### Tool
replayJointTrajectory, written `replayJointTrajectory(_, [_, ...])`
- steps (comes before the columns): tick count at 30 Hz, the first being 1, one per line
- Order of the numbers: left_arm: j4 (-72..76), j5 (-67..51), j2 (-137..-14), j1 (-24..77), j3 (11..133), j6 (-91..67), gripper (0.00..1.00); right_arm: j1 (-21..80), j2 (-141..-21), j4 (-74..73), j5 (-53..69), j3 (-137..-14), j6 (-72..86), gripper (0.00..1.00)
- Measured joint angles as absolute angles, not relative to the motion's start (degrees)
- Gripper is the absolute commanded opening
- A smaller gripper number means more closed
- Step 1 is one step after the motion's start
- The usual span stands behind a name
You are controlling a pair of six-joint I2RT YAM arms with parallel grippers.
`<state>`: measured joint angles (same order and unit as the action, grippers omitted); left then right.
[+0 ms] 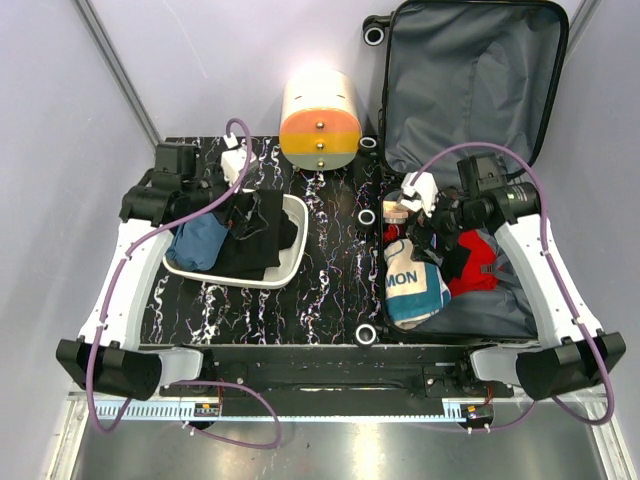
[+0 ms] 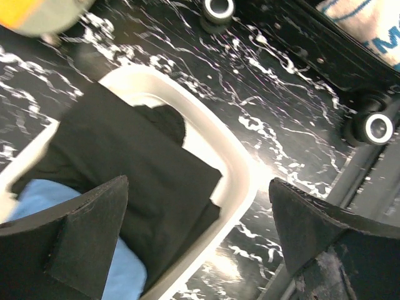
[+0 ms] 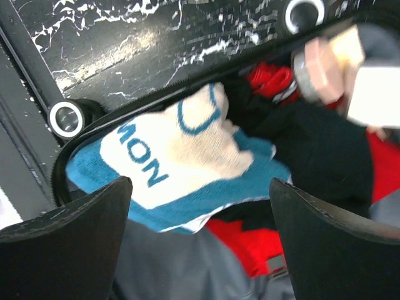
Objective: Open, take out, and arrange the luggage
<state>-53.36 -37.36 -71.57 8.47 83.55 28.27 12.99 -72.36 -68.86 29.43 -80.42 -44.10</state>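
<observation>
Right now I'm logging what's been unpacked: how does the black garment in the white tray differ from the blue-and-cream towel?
The black garment lies in the white tray; the towel lies inside the luggage among red and black clothes. The garment is plain black; the towel is blue and cream, lettered "MON". The garment is below the left gripper, the towel below the right gripper. Both are fabric, and neither is gripped.

The suitcase, upper right, has a grey lining and a black rim. The surface is black with white marble veining. At centre left, a white tray holds a black garment and a blue cloth. The round box, top centre, is cream with orange and yellow bands. Lower right, a cream-and-teal towel with teal letters lies beside red clothing. The cables are purple.
</observation>
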Motion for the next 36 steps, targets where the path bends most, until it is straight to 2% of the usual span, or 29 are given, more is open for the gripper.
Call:
replayJointTrajectory(9, [-52.38,-38.87,-72.86,9.32,77.97,22.33,0.99,13.06,-85.62,-73.36,36.58,-84.73,-59.18,1.0])
replayJointTrajectory(11, [-51.79,-38.98,-72.84,9.34,77.95,21.71,0.99,13.08,-88.38,-74.02,36.8,-84.42,-60.86,0.92])
replayJointTrajectory(12, [-51.51,-39.09,-72.84,9.34,77.91,21.41,0.99,13.08,-89.25,-74.02,36.67,-83.81,-61.63,0.82])
replayJointTrajectory(13, [-51.13,-39.18,-72.84,9.37,77.78,21.12,0.99,13.08,-89.82,-74.24,36.56,-82.67,-62.39,0.64])
replayJointTrajectory(16, [-50.43,-39.48,-72.84,9.63,77.06,20.62,0.99,13.08,-89.43,-75.05,35.94,-80.9,-64.1,0.44])
replayJointTrajectory(19, [-49.39,-40.14,-72.84,10.92,75.61,19.77,0.99,13.08,-86.32,-75.29,35.42,-80.73,-64.71,0.0])
replayJointTrajectory(25, [-44.66,-41.8,-72.84,17.91,72.14,17.69,0.99,13.08,-73.38,-76.42,35.16,-80.77,-65.63,0.0])
replayJointTrajectory(29, [-35.22,-43.99,-72.29,23.73,68.77,15.99,0.99,13.1,-64.55,-76.58,35.18,-80.14,-67.42,0.0])
replayJointTrajectory(36, [-20.67,-43.59,-72.34,40.34,67.13,18.5,0.99,13.15,-55.48,-77.91,35.18,-77.58,-76.07,0.0])
